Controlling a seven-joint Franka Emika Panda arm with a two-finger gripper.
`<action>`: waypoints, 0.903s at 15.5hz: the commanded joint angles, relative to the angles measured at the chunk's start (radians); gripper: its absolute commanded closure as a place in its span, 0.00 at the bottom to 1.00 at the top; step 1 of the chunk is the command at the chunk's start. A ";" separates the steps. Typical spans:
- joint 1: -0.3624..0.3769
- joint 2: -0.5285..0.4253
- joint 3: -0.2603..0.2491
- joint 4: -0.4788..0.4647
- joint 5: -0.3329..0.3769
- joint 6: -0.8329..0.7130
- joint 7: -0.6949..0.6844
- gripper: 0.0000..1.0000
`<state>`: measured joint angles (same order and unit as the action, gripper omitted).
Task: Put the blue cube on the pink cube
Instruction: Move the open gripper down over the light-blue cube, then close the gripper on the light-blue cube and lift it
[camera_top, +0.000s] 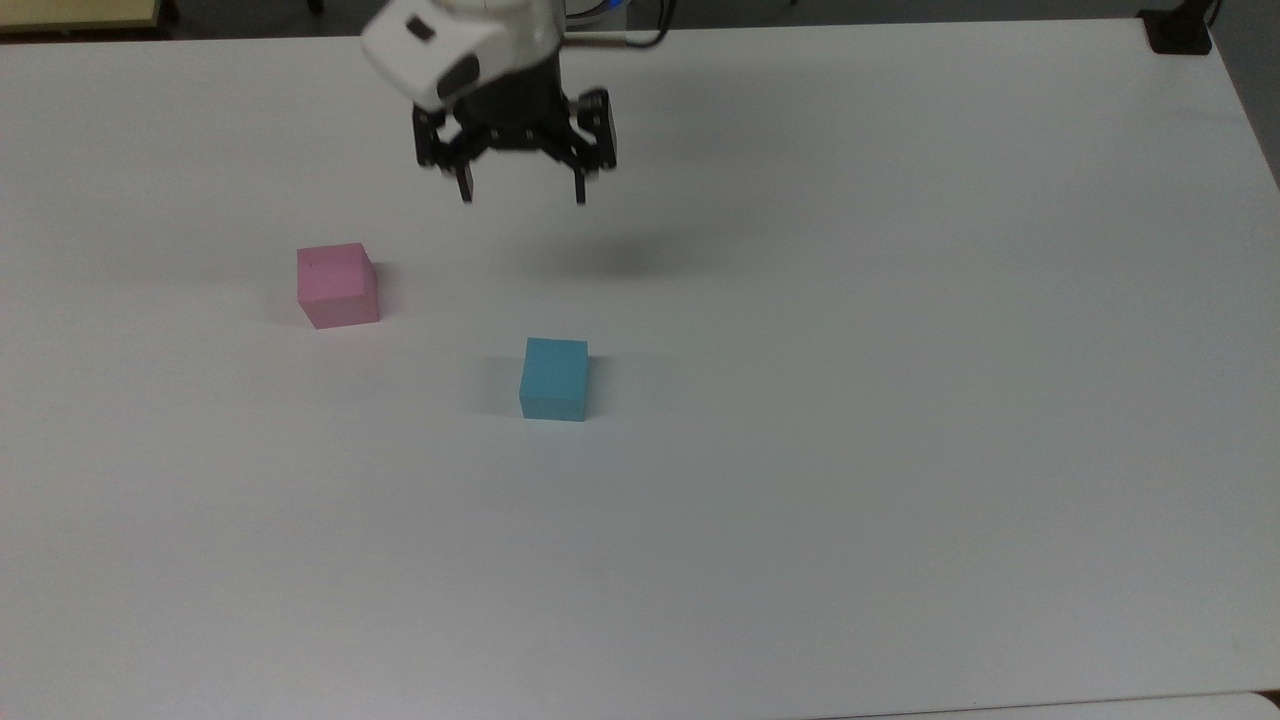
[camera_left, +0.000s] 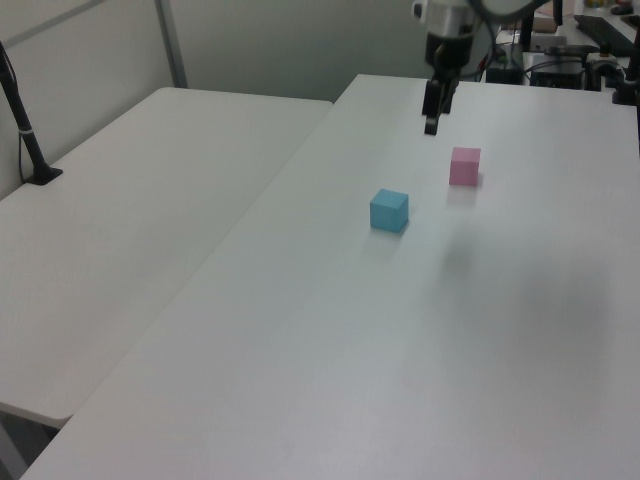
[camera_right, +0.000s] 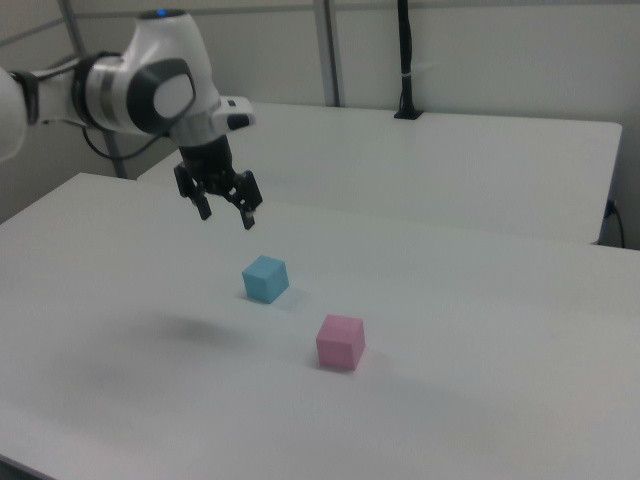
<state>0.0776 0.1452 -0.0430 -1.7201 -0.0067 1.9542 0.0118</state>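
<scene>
The black two-finger gripper (camera_top: 522, 195) hangs spread and empty, at twelve o'clock from the small matte light-blue cube (camera_top: 554, 378); the small pastel-pink cube (camera_top: 337, 285) sits at ten o'clock.

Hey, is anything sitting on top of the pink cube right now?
No. The pink cube has a bare top face in all three views. The blue cube sits apart on the table, and the open gripper hangs above the table, holding nothing.
</scene>
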 joint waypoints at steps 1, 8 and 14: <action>0.027 0.118 -0.008 0.062 0.017 0.061 -0.021 0.00; 0.030 0.298 -0.008 0.117 0.001 0.205 -0.006 0.00; 0.054 0.381 -0.009 0.117 -0.001 0.261 0.048 0.00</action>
<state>0.1017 0.4960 -0.0414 -1.6219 -0.0065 2.1986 0.0180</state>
